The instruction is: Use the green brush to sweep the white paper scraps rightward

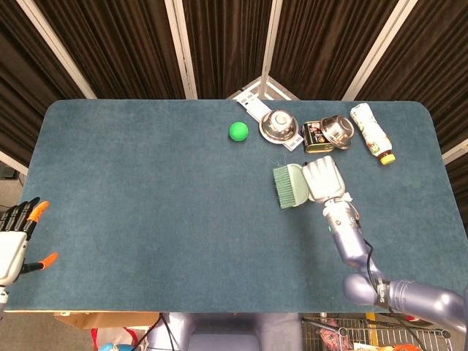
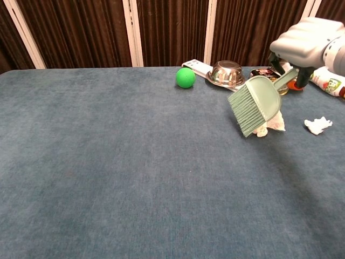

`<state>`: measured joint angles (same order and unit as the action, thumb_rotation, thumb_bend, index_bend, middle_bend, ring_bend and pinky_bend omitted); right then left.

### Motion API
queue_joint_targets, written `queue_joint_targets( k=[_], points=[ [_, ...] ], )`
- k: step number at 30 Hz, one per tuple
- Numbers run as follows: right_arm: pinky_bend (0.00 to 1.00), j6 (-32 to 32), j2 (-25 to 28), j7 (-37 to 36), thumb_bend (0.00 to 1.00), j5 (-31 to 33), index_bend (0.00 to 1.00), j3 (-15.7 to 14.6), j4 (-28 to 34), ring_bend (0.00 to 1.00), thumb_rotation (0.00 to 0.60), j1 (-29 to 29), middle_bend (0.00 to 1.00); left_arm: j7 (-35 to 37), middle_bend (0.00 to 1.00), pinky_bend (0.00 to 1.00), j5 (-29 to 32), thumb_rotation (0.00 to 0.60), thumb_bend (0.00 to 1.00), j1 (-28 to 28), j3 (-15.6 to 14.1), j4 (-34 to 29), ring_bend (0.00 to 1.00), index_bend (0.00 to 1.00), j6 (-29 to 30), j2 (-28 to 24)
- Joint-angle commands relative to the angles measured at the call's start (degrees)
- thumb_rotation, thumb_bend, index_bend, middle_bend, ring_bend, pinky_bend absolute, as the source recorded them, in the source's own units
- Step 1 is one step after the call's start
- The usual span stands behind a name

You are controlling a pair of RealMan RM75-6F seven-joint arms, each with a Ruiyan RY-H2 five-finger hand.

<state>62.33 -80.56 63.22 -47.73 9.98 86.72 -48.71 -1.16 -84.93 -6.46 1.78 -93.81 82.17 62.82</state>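
My right hand (image 1: pixel 322 178) (image 2: pixel 306 45) grips the handle of the green brush (image 1: pixel 290 186) (image 2: pixel 255 104), which hangs tilted above the table with its bristles pointing left and down. The main clump of white paper scraps (image 2: pixel 274 125) lies just right of and behind the brush head, mostly covered by it; the head view hides it under brush and hand. One loose scrap (image 2: pixel 318 124) lies further right. My left hand (image 1: pixel 16 240) rests off the table's left front corner, fingers apart, holding nothing.
Along the back edge stand a green ball (image 1: pixel 238 131) (image 2: pixel 185 77), an upturned steel bowl (image 1: pixel 278 126) (image 2: pixel 227 73), a dark tin (image 1: pixel 315 136), a second small bowl (image 1: pixel 336 129), a bottle (image 1: pixel 369 129) and a white flat box (image 2: pixel 197 67).
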Motion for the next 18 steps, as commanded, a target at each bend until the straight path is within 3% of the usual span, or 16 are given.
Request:
queue_joint_targets(
  k=[1, 9, 18],
  points=[
    [0.88, -1.1, -1.4, -0.3, 0.50, 1.1, 0.77, -0.9, -2.9, 0.98, 0.600, -0.5, 0.95, 0.2, 0.00, 0.00, 0.2, 0.600, 0.00, 0.0, 0.1, 0.0, 0.00, 0.00, -0.2, -0.1],
    [0.88, -1.2, -0.4, -0.2, 0.50, 2.3, 0.77, -2.3, -8.9, 0.98, 0.600, 0.0, 0.95, 0.6, 0.00, 0.00, 0.4, 0.600, 0.00, 0.0, 0.0, -0.5, 0.00, 0.00, -0.3, -0.4],
    [0.88, 1.7, 6.0, 1.6, 0.50, 5.8, 0.77, -2.8, -11.7, 0.98, 0.600, 2.6, 0.96, 0.3, 0.00, 0.00, 0.2, 0.600, 0.00, 0.5, -0.1, -0.9, 0.00, 0.00, 0.5, -0.4]
  ],
)
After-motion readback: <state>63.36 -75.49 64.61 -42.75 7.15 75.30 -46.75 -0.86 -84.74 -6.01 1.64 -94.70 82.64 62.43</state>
